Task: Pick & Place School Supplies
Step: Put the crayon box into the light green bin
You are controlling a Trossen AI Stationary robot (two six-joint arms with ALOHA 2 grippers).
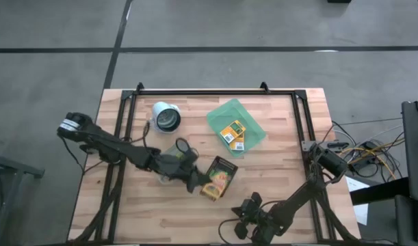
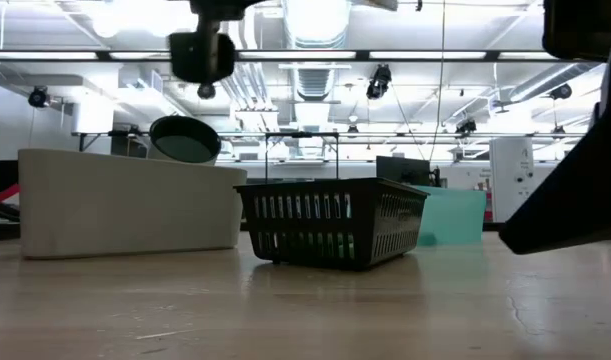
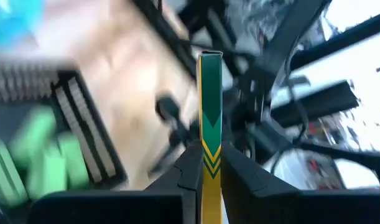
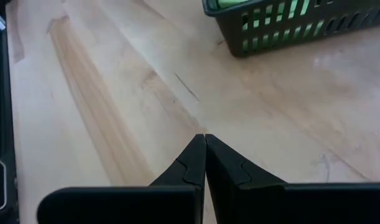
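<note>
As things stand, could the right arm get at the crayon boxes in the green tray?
Probably yes. The right gripper sits shut and empty at the table's near edge; bare wood leads toward the green tray with the crayon boxes, though the black basket stands partly between.

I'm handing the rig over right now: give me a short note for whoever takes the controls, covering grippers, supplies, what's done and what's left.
Left gripper: shut on a crayon box, held edge-on in the air over the black basket at mid-table.
Right gripper: shut, empty, low over bare wood at the near edge, waiting.
Green tray: two crayon boxes lie in it.
Black basket: green sticks inside.
Done: two boxes placed in the tray.
Left: set down the held box, probably in the tray; I cannot tell what else the basket holds.
</note>
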